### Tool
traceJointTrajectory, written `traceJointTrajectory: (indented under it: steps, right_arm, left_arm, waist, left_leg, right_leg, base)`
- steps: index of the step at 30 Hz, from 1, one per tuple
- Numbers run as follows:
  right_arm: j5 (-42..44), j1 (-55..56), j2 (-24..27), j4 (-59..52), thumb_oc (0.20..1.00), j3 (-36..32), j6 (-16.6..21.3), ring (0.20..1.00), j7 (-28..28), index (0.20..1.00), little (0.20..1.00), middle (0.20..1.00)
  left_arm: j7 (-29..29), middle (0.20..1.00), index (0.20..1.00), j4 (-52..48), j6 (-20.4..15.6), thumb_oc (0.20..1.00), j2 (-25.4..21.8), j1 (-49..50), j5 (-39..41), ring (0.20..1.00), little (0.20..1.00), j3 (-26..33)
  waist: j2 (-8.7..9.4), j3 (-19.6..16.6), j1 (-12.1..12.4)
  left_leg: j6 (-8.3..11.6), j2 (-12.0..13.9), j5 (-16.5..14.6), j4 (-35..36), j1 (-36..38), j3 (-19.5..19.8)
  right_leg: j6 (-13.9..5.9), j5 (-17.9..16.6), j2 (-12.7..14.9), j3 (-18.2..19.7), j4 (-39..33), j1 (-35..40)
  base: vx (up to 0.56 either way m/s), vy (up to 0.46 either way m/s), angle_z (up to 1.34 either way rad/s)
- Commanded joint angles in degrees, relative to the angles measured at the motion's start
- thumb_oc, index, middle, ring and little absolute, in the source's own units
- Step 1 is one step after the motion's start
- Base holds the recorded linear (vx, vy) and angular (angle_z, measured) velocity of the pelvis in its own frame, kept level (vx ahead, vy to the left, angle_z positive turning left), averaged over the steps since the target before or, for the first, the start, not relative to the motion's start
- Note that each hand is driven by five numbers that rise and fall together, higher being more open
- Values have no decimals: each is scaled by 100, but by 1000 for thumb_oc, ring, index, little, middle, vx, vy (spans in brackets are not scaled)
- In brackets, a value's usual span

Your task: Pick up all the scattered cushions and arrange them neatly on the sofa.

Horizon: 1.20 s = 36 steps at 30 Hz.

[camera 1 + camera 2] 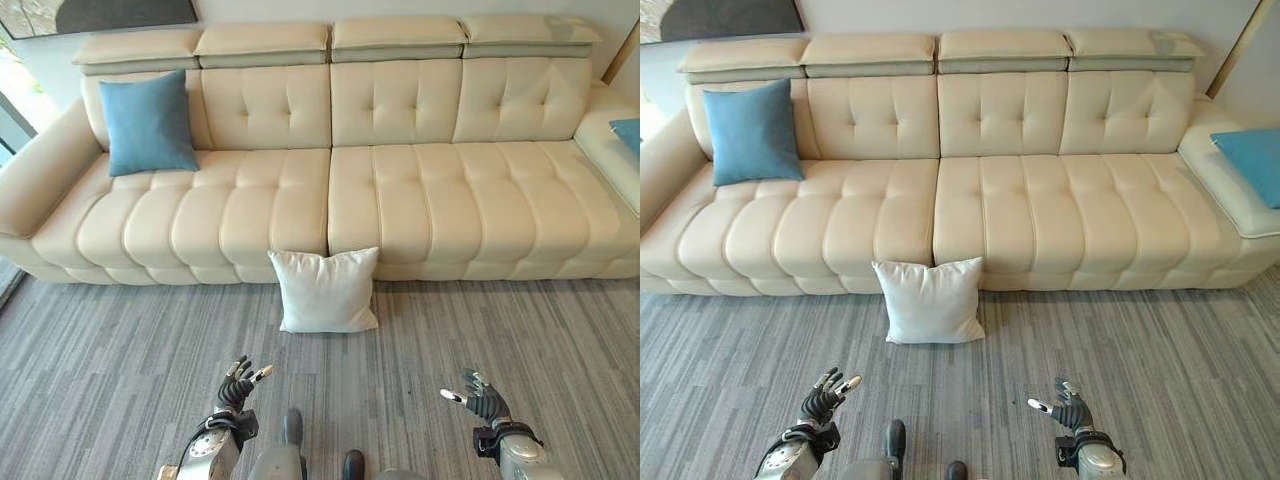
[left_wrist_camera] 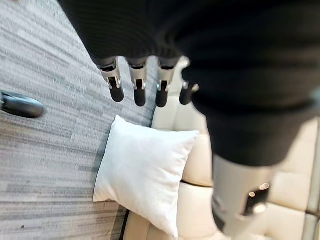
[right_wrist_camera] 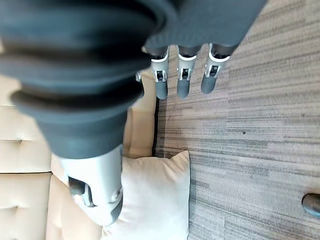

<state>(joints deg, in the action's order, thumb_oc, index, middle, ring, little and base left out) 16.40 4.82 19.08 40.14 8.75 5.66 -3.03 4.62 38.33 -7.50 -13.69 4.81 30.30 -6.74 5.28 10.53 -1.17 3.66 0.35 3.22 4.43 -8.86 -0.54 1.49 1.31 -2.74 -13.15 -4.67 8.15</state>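
Note:
A white cushion leans upright on the carpet against the front of the cream sofa, near its middle seam. A blue cushion stands against the backrest at the sofa's left end. Another blue cushion lies on the sofa's right wing. My left hand hovers over the carpet below and left of the white cushion, fingers relaxed and empty. My right hand hangs below and right of it, also open and holding nothing. Both wrist views show the white cushion past straight fingers.
Grey striped carpet spreads in front of the sofa. The sofa's middle and right seats are bare. A dark panel hangs on the wall above the sofa's left end, and a window edge shows at far left.

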Motion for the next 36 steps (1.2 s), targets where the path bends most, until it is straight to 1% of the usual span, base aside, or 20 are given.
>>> traceJointTrajectory:
  steps: [1,3,6,9,11,13,14,15,16,17,18,19,21,22,26,27,31,33,34,36]
  right_arm:
    - [-26,47,255,-263,1000,-30,147,1000,14,1000,1000,1000]
    - [-65,37,253,-223,1000,0,122,1000,35,1000,1000,1000]
    - [-130,59,181,-212,1000,34,89,1000,95,1000,1000,1000]
    - [-145,14,45,-166,1000,62,84,1000,138,1000,1000,1000]
    - [-162,13,28,-171,1000,77,72,1000,141,1000,1000,1000]
    - [-198,-33,-32,-139,1000,143,45,1000,162,1000,1000,1000]
    - [-218,-66,-43,-135,1000,150,51,1000,157,1000,1000,1000]
    - [-218,-150,-77,-141,1000,167,36,1000,142,1000,1000,1000]
    - [-219,-149,-107,-142,1000,166,35,1000,132,1000,1000,1000]
    - [-216,-159,-113,-122,1000,171,23,1000,138,1000,1000,1000]
    - [-184,-180,-112,-77,1000,179,29,1000,131,1000,1000,1000]
    - [-184,-182,-111,-75,1000,178,30,1000,131,1000,1000,1000]
    - [-141,-180,-95,-31,1000,137,18,1000,118,1000,1000,1000]
    - [-93,-207,-86,32,1000,91,30,1000,68,1000,1000,1000]
    - [-88,-245,-58,63,1000,-5,49,1000,31,1000,1000,1000]
    - [-129,-233,-44,41,1000,-44,39,1000,13,1000,1000,1000]
    - [-168,-192,22,5,1000,-110,20,1000,19,1000,1000,1000]
    - [-121,-142,38,99,1000,-122,30,1000,68,1000,1000,1000]
    - [-121,-142,38,99,1000,-122,30,1000,68,1000,1000,1000]
    - [-117,-110,116,124,1000,-120,28,1000,79,1000,1000,1000]
  left_arm:
    - [65,1000,1000,-241,-188,1000,-178,-116,-177,1000,1000,-25]
    - [52,1000,1000,-246,-196,1000,-213,-106,-207,1000,1000,-1]
    - [51,1000,1000,-209,-204,1000,-233,-70,-224,1000,1000,40]
    - [45,1000,1000,-192,-221,1000,-324,-115,-263,1000,1000,28]
    - [33,1000,1000,-214,-216,1000,-356,-109,-263,1000,1000,24]
    - [26,1000,1000,-247,-194,1000,-409,-136,-304,1000,1000,-5]
    - [39,1000,1000,-282,-195,1000,-429,-138,-313,1000,1000,-22]
    - [51,1000,1000,-274,-179,1000,-476,-177,-345,1000,1000,-40]
    - [66,1000,1000,-273,-174,1000,-481,-183,-409,1000,1000,-51]
    - [61,1000,1000,-265,-153,1000,-489,-209,-443,1000,1000,-60]
    - [63,1000,1000,-254,-176,1000,-507,-269,-489,1000,1000,-99]
    - [63,1000,1000,-252,-177,1000,-506,-272,-489,1000,1000,-100]
    - [59,1000,1000,-300,-181,1000,-557,-303,-636,1000,1000,-139]
    - [67,1000,1000,-343,-185,1000,-625,-334,-837,1000,1000,-195]
    - [75,1000,1000,-341,-184,1000,-693,-390,-1198,1000,1000,-195]
    - [85,1000,1000,-336,-186,1000,-695,-396,-1249,1000,1000,-153]
    - [27,1000,1000,-376,-199,1000,-686,-351,-1261,1000,1000,-136]
    - [-6,1000,1000,-248,-205,1000,-625,-324,-1297,1000,1000,-170]
    - [-6,1000,1000,-248,-205,1000,-625,-324,-1297,1000,1000,-170]
    - [-19,1000,1000,-260,-172,1000,-555,-267,-1235,1000,1000,-180]
  waist:
    - [-282,82,-28]
    - [-290,53,5]
    - [-286,-69,0]
    - [-154,-211,41]
    - [-129,-227,64]
    - [-94,-225,90]
    - [-97,-182,99]
    - [-129,-91,109]
    - [-162,-67,81]
    - [-205,-33,56]
    - [-260,19,1]
    - [-257,25,11]
    - [-344,111,-49]
    - [-412,168,-72]
    - [-383,186,-94]
    - [-360,174,-81]
    - [-362,115,-109]
    - [-389,-19,-154]
    - [-389,-19,-154]
    - [-449,-95,-194]
  left_leg:
    - [124,280,381,57,239,-169]
    - [172,300,435,57,187,-242]
    - [113,298,405,57,270,-288]
    - [-165,129,224,52,476,-523]
    - [-233,95,144,5,485,-548]
    - [-395,-2,-78,-67,543,-597]
    - [-478,-48,-153,-78,608,-635]
    - [-614,-127,-277,-21,809,-727]
    - [-649,-157,-354,16,948,-769]
    - [-665,-161,-373,56,1044,-739]
    - [-645,-131,-413,57,1116,-739]
    - [-643,-133,-418,57,1125,-749]
    - [-607,-107,-461,57,1271,-791]
    - [-568,-76,-538,57,1405,-836]
    - [-500,-106,-691,57,1660,-908]
    - [-441,-108,-754,57,1799,-936]
    - [-367,-79,-890,57,2021,-926]
    - [-287,10,-981,-35,2190,-889]
    - [-287,10,-981,-35,2191,-888]
    - [-166,180,-896,-429,2168,-818]
  right_leg:
    - [-259,590,405,160,34,298]
    - [-307,608,424,221,23,428]
    - [-397,670,479,228,-24,589]
    - [-622,599,788,444,276,511]
    - [-659,585,844,506,445,425]
    - [-765,443,974,578,1087,117]
    - [-840,223,1062,557,1580,-101]
    - [-895,-173,1211,578,2528,-610]
    - [-911,-312,1255,527,2767,-690]
    - [-872,-267,1204,575,2951,-848]
    - [-820,-79,1007,696,3004,-1126]
    - [-819,-68,1008,708,3021,-1130]
    - [-778,147,918,529,2693,-1281]
    - [-731,259,853,397,2096,-1335]
    - [-925,-335,808,515,443,-1417]
    - [-1017,-531,795,363,61,-1435]
    - [-1030,-606,816,97,-18,-1359]
    - [-918,-538,754,117,84,-1221]
    - [-918,-538,753,116,84,-1220]
    - [-765,-400,681,48,213,-1088]
  base:
    - [301,166,8]
    - [350,210,8]
    - [354,242,-11]
    - [427,366,-10]
    - [213,206,-6]
    - [218,273,-6]
    - [205,364,4]
    - [259,391,1]
    - [239,325,-3]
    - [196,188,10]
    - [90,87,24]
    - [112,84,34]
    - [174,64,33]
    - [248,22,17]
    - [254,-68,-13]
    - [243,-123,-19]
    - [271,-166,-7]
    - [324,-203,20]
    - [272,-187,7]
    - [307,-300,48]
